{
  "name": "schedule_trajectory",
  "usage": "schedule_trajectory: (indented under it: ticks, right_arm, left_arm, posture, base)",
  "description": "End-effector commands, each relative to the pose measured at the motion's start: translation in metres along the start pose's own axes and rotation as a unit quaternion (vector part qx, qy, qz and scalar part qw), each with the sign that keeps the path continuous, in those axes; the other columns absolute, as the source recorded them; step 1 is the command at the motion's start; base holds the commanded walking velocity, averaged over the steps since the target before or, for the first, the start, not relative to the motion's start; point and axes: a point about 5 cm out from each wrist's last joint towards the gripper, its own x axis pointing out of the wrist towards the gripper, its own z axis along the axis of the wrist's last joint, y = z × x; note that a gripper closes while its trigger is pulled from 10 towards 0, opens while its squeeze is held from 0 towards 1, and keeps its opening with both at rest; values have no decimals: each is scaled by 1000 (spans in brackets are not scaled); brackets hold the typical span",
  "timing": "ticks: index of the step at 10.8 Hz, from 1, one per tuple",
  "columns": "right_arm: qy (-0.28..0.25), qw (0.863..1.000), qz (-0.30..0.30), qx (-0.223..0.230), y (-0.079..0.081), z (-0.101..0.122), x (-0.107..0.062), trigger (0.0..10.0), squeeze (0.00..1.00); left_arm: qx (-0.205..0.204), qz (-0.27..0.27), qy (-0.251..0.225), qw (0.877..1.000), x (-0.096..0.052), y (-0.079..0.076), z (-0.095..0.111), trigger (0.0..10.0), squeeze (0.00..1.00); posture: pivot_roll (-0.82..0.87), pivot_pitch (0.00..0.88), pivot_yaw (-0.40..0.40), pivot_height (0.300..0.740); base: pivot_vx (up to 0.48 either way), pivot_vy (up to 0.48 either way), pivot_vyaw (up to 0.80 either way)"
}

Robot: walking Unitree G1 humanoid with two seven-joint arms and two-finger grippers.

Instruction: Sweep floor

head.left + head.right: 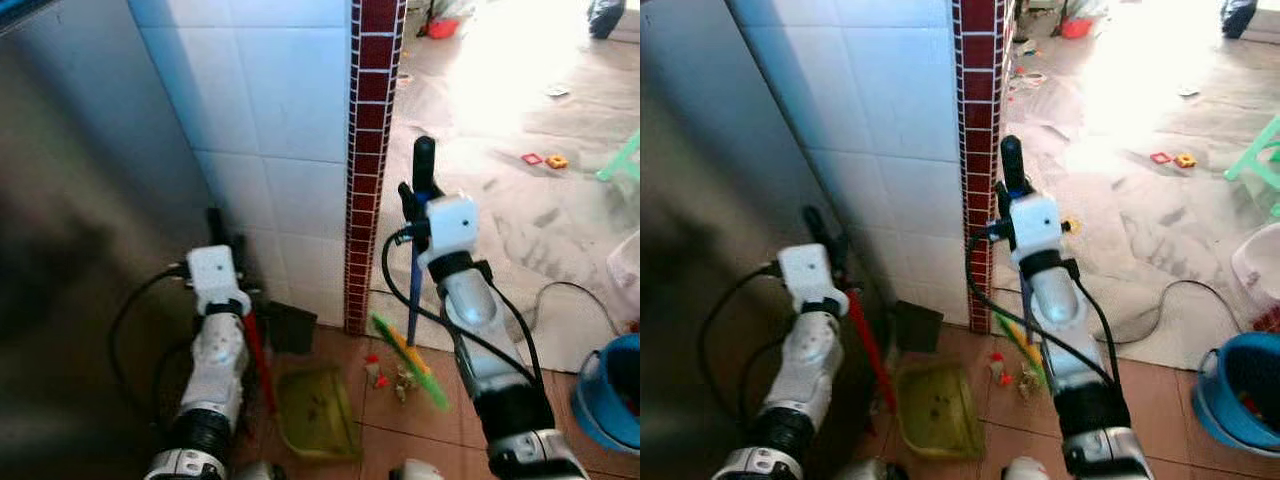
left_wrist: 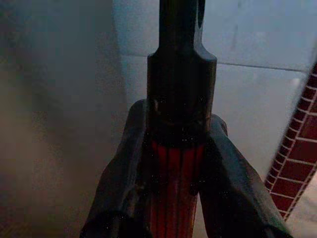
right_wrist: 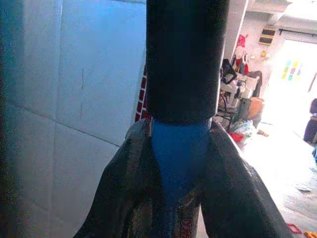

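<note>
My right gripper [image 1: 418, 205] is shut on the blue broom handle [image 1: 413, 300], just under its black top grip [image 1: 424, 165]; the wrist view shows both fingers [image 3: 126, 168] clamping the blue shaft [image 3: 179, 153]. The broom's green and yellow head [image 1: 410, 362] rests on the tiled floor beside small bits of litter [image 1: 390, 377]. My left gripper [image 1: 222, 235] is shut on the red handle [image 1: 260, 360] of the green dustpan [image 1: 315, 410], which lies on the floor in front of the wall corner. In the left wrist view the red shaft [image 2: 172, 183] sits between the fingers [image 2: 121, 173].
A white tiled wall with a dark red brick-pattern edge [image 1: 372, 150] stands straight ahead. A grey metal surface [image 1: 70, 250] is on the left. A blue bucket [image 1: 612, 390] is at the right. A black cable [image 1: 560, 290] crosses the pale floor covering [image 1: 530, 230], with small toys [image 1: 545, 159] farther off.
</note>
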Motion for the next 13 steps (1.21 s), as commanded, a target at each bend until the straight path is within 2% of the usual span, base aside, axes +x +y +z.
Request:
schedule_trajectory:
  ticks: [1, 2, 4, 6, 8, 9, 10, 11, 13]
  right_arm:
    - [-38, 999, 13, -3, 4, 18, 6, 10000, 0]
    - [-39, 999, 15, -9, 3, 20, 5, 10000, 0]
    - [-42, 999, 12, -26, -4, 25, 3, 10000, 0]
    - [-57, 997, 5, -56, -12, 31, 5, 10000, 0]
    - [-26, 996, -13, -87, -17, 12, 0, 10000, 0]
    - [21, 998, -24, -46, -9, -8, -4, 10000, 0]
    - [48, 999, -19, -14, 1, -19, -6, 10000, 0]
    - [78, 996, -18, 29, 11, -28, -8, 10000, 0]
    - [103, 988, -14, 115, 31, -35, -8, 10000, 0]
  left_arm:
    - [13, 3, -47, 999, 8, 0, 16, 10000, 0]
    - [37, 7, -50, 998, 10, 0, 12, 10000, 0]
    - [36, 8, -20, 999, 11, -2, -2, 10000, 0]
    - [1, 6, 32, 999, 5, -12, -20, 10000, 0]
    - [-80, -29, 96, 992, -12, -25, -44, 10000, 0]
    - [-99, -56, 95, 989, -7, -30, -41, 10000, 0]
    - [-98, -53, 112, 987, -9, -30, -46, 10000, 0]
    - [-91, -59, 108, 988, -8, -30, -45, 10000, 0]
    - [-96, -60, 108, 988, -6, -27, -45, 10000, 0]
  posture:
    - [-126, 0, 67, 740]
    - [-138, 21, 63, 740]
    - [-176, 71, 55, 740]
    - [-204, 83, 38, 740]
    - [-204, 95, 34, 740]
    - [-196, 93, 47, 740]
    - [-197, 89, 54, 740]
    - [-192, 85, 55, 740]
    - [-178, 75, 58, 740]
  base:
    - [0, 0, 0]
    - [0, 0, 0]
    - [0, 0, 0]
    - [0, 0, 0]
    - [0, 0, 0]
    - [0, 0, 0]
    - [0, 0, 0]
    - [0, 0, 0]
    - [0, 0, 0]
